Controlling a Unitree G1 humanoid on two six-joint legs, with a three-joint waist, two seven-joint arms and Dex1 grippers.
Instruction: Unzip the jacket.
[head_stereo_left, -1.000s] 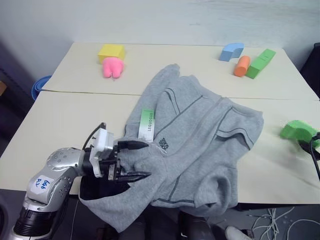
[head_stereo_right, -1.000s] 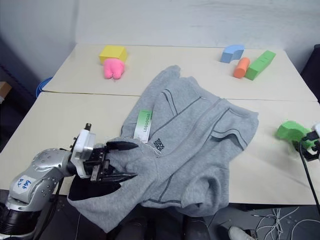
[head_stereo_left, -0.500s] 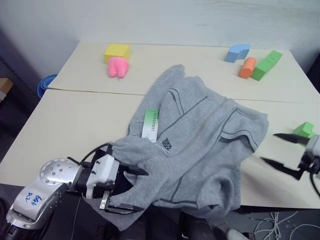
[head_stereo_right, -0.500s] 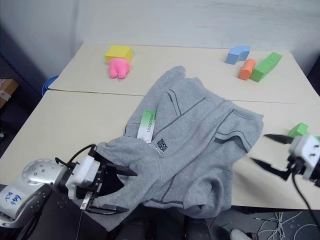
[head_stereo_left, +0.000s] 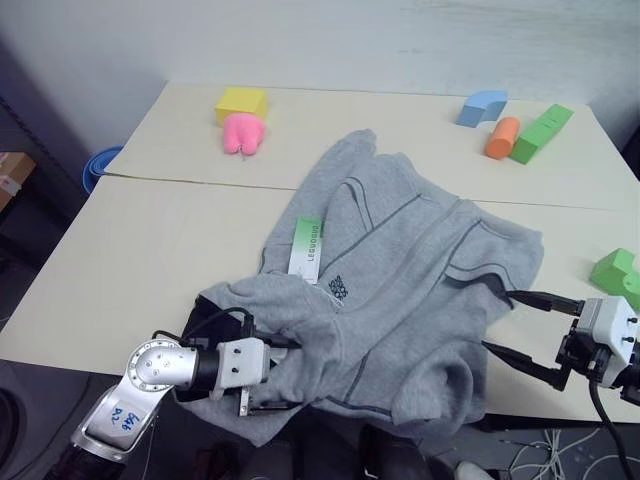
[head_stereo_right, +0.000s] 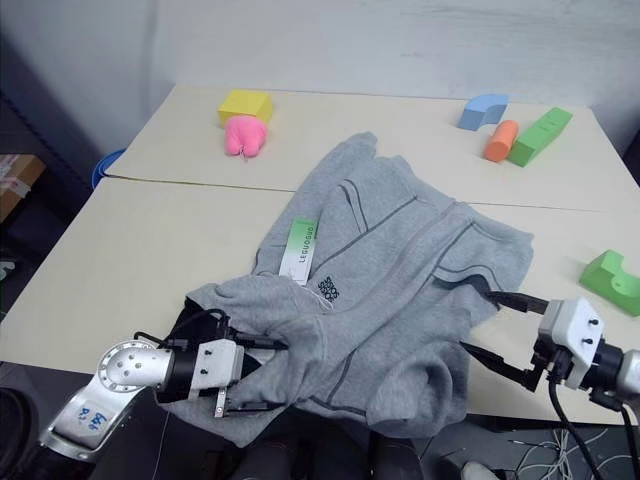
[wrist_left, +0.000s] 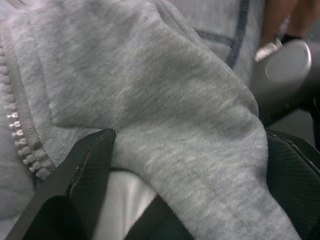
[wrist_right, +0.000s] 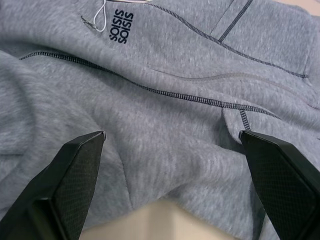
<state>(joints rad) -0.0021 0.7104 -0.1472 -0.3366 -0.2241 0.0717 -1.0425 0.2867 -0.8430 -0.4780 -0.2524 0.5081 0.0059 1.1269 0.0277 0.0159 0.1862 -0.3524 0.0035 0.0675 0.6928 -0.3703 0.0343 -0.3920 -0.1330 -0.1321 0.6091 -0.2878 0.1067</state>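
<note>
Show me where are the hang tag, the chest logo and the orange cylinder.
hang tag (head_stereo_left: 306, 248): left eye view, its white lower half.
chest logo (head_stereo_left: 337, 288): left eye view, middle of the dark print.
orange cylinder (head_stereo_left: 501, 138): left eye view, its side.

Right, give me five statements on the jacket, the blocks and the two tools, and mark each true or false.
1. The jacket hangs partly over the near edge of the table. True.
2. The left tool has grey fabric between its open fingers. True.
3. The right tool is shut on the hang tag. False: it is open, beside the jacket's edge.
4. The pink toy lies on the jacket. False: it lies apart, by the yellow block.
5. The orange cylinder lies beside a green block. True.
</note>
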